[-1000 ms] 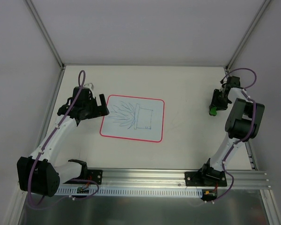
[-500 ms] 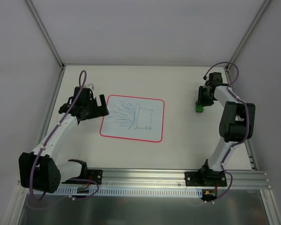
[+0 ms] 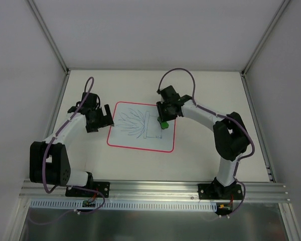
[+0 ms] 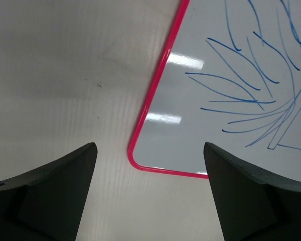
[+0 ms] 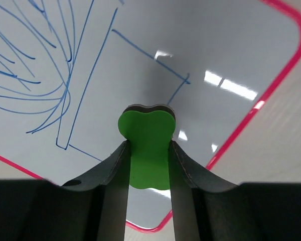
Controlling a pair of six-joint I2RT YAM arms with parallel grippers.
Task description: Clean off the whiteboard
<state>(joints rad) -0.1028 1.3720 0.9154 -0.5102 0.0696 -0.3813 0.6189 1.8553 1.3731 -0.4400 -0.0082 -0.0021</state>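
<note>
Right end effector [image 3: 163, 122] newly above whiteboard [image 3: 135, 141], with green block [image 5: 146, 136].

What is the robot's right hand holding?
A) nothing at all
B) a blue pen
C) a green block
C: in the right wrist view the right gripper pinches a green block between its fingers, over the whiteboard.

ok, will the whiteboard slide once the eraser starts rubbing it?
Probably: the whiteboard looks thin and lies loose on the smooth table, so rubbing may shift it. The left gripper is open at its corner, seemingly not pinning it. Its glossy face should let the green eraser glide.
</note>
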